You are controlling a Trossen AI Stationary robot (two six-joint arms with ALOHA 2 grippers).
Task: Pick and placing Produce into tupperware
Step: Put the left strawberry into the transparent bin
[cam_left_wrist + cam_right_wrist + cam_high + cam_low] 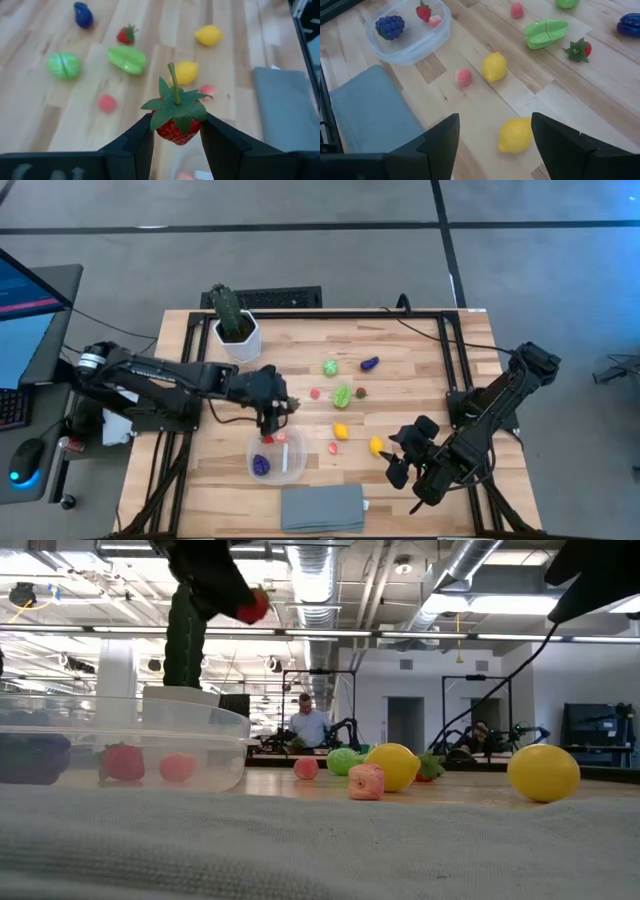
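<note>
The left gripper (272, 418) hung above the far edge of the tupperware (296, 467), its jaws closed on a red strawberry (176, 125) with a green leafy cap and a thin upright stem; in the low view the same red piece (252, 607) showed high above the container's rim. The tupperware (432, 37) was a clear, low-walled, rounded-square dish standing on the wooden worktop (420, 370) just beyond a folded grey cloth (322, 508). Inside it lay a dark purple, bumpy berry (389, 26), a small red strawberry (423, 12) and a pale pink piece (435, 20). The rest of the produce was scattered on the bare wood between the arms: a pink piece (463, 77) just beside a yellow lemon (494, 66), a second yellow lemon (515, 134) nearest the right gripper, a long light-green vegetable with a seam across its middle (546, 33), a red piece with a green star-shaped cap (579, 50), a dark blue-purple piece (628, 24), a round green piece with a seam (330, 367) and a small pink-red piece (314, 392). The right gripper (404, 455) waited over the near right part of the worktop, its jaws spread wide and holding nothing. A green cactus in a white pot (234, 326) stood at the far left corner.
</note>
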